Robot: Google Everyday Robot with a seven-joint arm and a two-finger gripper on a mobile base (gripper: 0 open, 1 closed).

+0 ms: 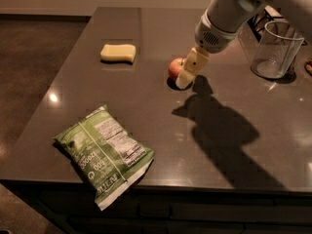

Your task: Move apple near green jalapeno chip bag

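Note:
The apple (174, 68), small and red-orange, sits on the dark table (214, 145) near its middle back. My gripper (185, 76) reaches down from the upper right and is right at the apple's right side, covering part of it. The pale near finger (189, 68) stands in front of the apple. The green jalapeno chip bag (105, 150) lies flat at the front left of the table, label side up, far from the apple.
A pale yellow sponge (118, 52) lies at the back left. A clear glass cup (274, 50) stands at the back right. The table's front edge runs just under the bag. The arm's shadow falls on the table's right middle.

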